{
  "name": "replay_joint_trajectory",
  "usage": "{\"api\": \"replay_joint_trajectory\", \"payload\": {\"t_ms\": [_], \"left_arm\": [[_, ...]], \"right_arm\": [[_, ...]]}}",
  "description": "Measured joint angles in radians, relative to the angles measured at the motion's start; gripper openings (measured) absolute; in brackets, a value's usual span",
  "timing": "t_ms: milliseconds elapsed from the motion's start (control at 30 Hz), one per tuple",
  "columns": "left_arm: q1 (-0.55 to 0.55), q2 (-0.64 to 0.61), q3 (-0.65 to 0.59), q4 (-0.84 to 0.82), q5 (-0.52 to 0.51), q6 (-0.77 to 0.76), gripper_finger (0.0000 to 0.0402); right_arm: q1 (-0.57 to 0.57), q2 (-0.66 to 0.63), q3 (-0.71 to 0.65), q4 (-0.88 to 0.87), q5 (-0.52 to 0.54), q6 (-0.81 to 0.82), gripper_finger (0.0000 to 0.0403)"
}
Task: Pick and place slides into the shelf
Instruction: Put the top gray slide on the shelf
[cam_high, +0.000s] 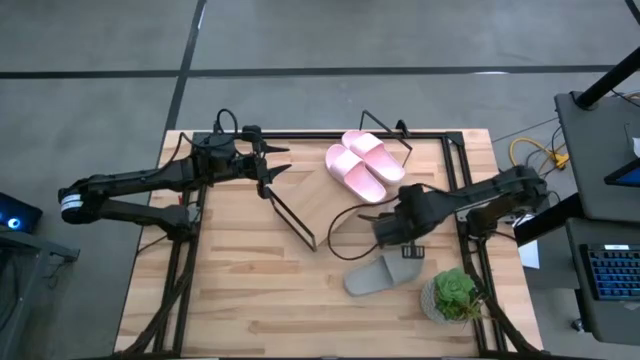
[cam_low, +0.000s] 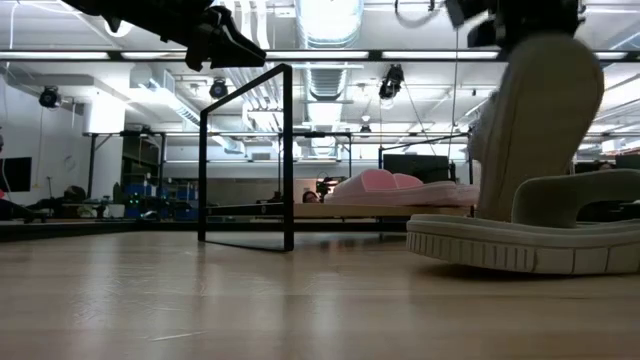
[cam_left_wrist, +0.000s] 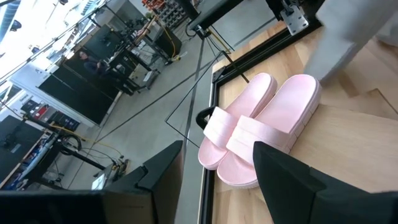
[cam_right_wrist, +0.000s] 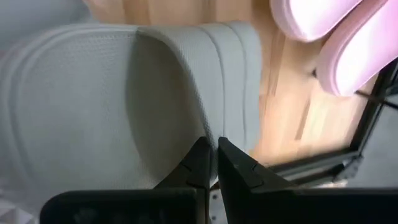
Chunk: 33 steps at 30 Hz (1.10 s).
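Pink slides (cam_high: 358, 163) on shelf (cam_high: 395, 160), butcher-block tabletop (cam_high: 250, 280), workshop behind.

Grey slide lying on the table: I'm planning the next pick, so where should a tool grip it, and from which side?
Probably its wide top strap, coming from above. The grey slide lies sole down, so the strap arches upward with a gap beneath for one finger. The potted plant stands close by one end, so descending vertically looks safer than a sideways approach.
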Motion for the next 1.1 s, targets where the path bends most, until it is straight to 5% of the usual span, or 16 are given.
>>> {"api": "replay_joint_trajectory", "payload": {"t_ms": [667,933,1100], "left_arm": [[0.0,0.0,0.0,-0.002,0.0,-0.025,0.0179],[0.0,0.0,0.0,-0.002,0.001,-0.028,0.0179],[0.0,0.0,0.0,-0.003,0.001,-0.05,0.0179]], "right_arm": [[0.116,-0.266,0.062,0.023,0.119,0.032,0.0012],[0.154,-0.303,0.061,0.187,0.128,-0.094,0.0012],[0.161,-0.288,0.056,0.304,0.323,-0.273,0.0012]]}}
